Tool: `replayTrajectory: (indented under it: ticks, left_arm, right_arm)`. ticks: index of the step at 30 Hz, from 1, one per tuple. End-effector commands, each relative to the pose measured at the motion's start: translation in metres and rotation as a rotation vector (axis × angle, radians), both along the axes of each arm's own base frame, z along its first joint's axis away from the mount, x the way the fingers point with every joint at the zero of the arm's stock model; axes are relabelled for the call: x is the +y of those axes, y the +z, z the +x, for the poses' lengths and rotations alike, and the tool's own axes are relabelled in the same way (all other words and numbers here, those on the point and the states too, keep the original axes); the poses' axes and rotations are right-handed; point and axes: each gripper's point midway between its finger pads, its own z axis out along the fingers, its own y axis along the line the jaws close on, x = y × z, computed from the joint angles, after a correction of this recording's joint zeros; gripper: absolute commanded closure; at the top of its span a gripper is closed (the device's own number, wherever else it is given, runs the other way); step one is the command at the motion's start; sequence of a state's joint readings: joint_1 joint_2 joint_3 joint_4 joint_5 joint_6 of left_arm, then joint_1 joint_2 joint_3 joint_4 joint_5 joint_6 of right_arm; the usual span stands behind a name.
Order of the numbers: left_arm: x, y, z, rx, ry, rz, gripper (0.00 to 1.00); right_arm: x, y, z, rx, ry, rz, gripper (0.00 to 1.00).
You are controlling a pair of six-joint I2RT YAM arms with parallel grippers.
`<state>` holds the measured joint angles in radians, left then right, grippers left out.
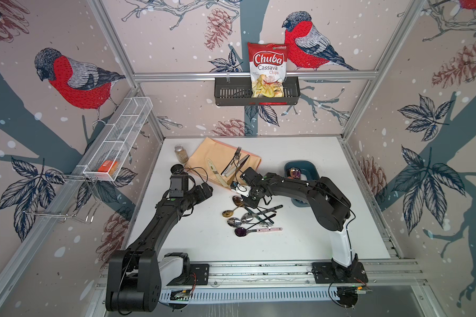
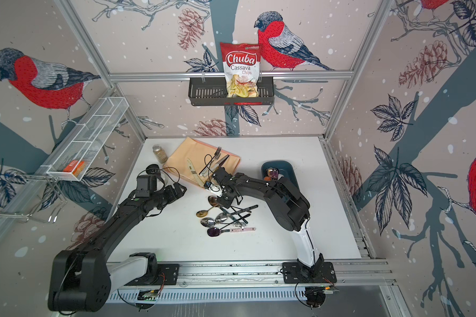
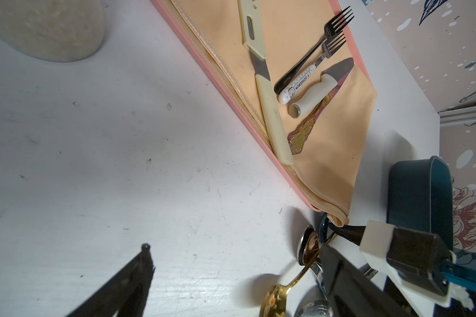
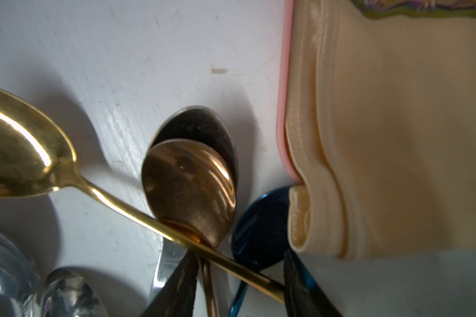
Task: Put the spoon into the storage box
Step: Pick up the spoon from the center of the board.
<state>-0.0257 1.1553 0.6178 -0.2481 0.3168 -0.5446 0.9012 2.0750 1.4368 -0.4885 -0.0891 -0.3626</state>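
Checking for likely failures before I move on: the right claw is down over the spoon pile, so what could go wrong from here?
1. The right claw straddles three handles: the copper spoon, gold spoon and blue spoon; closing may pinch several or flick one away.
2. The blue spoon's bowl sits under the cloth corner; lifting it might drag the cloth.
3. The storage box already holds items, so a dropped spoon could land askew.

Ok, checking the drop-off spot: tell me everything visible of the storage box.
The storage box is a dark teal-blue bin, apparently smooth plastic, with rounded corners. It sits upright on the white table, partly hidden by the right arm. Shiny purplish cutlery lies inside its far end.
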Motion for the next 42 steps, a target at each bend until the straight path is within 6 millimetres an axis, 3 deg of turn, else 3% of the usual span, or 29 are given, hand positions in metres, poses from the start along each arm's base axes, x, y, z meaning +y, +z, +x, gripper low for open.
replayTrajectory:
  ticks: [1, 25, 42]
  left_arm:
    - [-0.002, 0.002, 0.002, -0.005, -0.019, -0.001, 0.04]
    - [-0.001, -0.002, 0.000, 0.004, -0.018, 0.007, 0.04]
    - [0.000, -0.004, -0.001, 0.007, -0.015, 0.014, 0.04]
  right_arm:
    - [-0.013, -0.011, -0.005, 0.008, -0.010, -0.056, 0.52]
    - [-0.016, -0.003, -0.024, 0.057, -0.002, -0.060, 0.71]
    - [-0.013, 0.006, -0.026, 0.044, -0.003, -0.055, 0.80]
